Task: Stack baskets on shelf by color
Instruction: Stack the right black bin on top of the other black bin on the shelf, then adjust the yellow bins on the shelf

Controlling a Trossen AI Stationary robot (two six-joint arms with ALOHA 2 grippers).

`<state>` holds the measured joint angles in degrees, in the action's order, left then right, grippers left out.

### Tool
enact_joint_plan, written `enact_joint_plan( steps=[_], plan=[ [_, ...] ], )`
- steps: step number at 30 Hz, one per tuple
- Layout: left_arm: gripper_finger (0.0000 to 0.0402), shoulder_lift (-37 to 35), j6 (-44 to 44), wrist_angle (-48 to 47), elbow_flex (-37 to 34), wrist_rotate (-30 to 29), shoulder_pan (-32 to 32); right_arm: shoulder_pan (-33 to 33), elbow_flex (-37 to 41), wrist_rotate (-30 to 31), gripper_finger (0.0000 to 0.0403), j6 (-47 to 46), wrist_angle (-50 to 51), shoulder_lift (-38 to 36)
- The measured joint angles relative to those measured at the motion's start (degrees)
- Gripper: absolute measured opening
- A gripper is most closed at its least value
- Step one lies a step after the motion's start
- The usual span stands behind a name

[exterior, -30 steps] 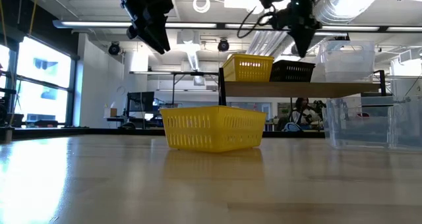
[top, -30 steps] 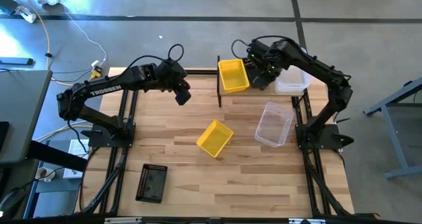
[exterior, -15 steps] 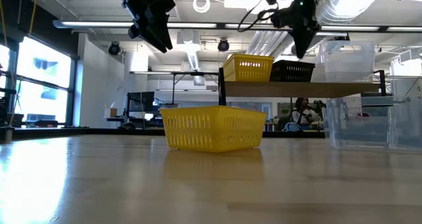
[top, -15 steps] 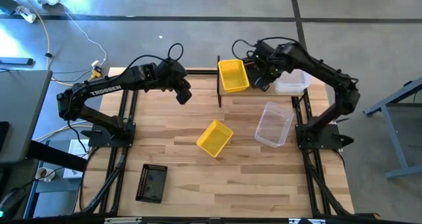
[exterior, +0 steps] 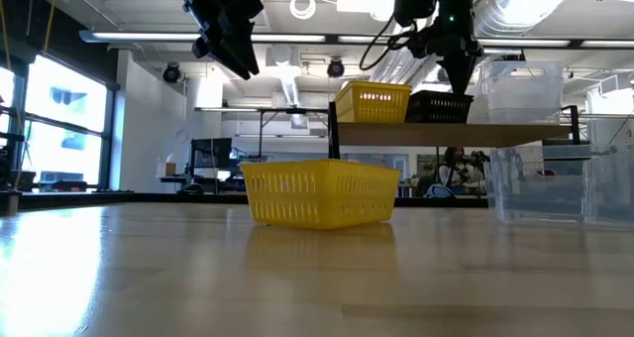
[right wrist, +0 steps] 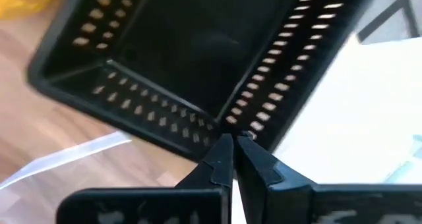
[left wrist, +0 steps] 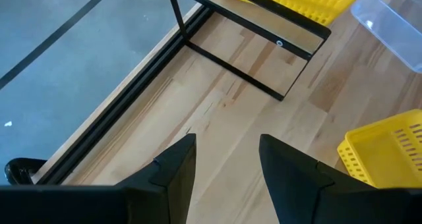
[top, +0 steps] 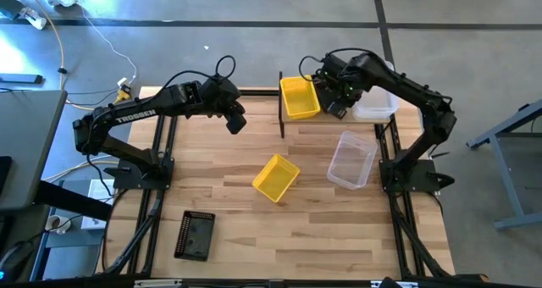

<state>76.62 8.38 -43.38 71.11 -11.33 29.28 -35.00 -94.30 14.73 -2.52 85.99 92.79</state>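
The shelf [exterior: 446, 134] stands at the table's far edge and carries a yellow basket [exterior: 373, 102], a black basket [exterior: 436, 107] and a clear basket [exterior: 520, 91] side by side. Another yellow basket [top: 276, 177], a clear one [top: 352, 158] and a black one [top: 195, 235] sit on the tabletop. My right gripper [right wrist: 234, 145] is shut and points down at the shelf's black basket [right wrist: 198, 59], over its right part [exterior: 464, 84]. My left gripper [top: 235, 119] hangs open, high over the table left of the shelf. My right gripper's shut tips stand from above at the black basket's rim [right wrist: 227, 122], near a corner on the side of the clear basket. The basket sits on the shelf plank. I cannot tell whether the tips touch the rim.
The shelf's black frame post [left wrist: 231, 62] rises between my left gripper and the shelf's yellow basket [left wrist: 297, 0]. Bare wood lies between the tabletop baskets and the near edge [top: 339, 237]. A person sits in the room behind the shelf [exterior: 454, 168].
My right gripper has shifted a little toward the table's right and sunk slightly toward the black basket's rim. The baskets on the shelf and table stand as before.
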Motion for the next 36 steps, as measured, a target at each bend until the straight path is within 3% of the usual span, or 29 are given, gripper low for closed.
enact_joint_plan(
  steps=[12, 20, 28, 36],
  plan=[
    [0.0156, 0.0, -0.05, 0.0, 0.0, 0.0, 0.0, 0.03, 0.0, -4.75, 0.0004, -1.55, 2.23, 0.0],
    [0.0156, 0.0, -0.46, 0.0, 0.0, 0.02, 0.0, 0.28, -0.04, -4.82, 0.0004, -1.54, 2.76, 0.0],
    [0.0156, 0.0, -0.57, 0.1, 0.0, 0.0, 0.0, 1.03, -6.84, -3.12, 0.0004, -3.02, 4.04, -0.44],
    [0.0156, 0.0, -0.46, 0.39, 0.0, -0.16, 0.0, 4.97, -10.28, -15.37, 0.0004, -3.64, -5.23, -0.46]
  ],
)
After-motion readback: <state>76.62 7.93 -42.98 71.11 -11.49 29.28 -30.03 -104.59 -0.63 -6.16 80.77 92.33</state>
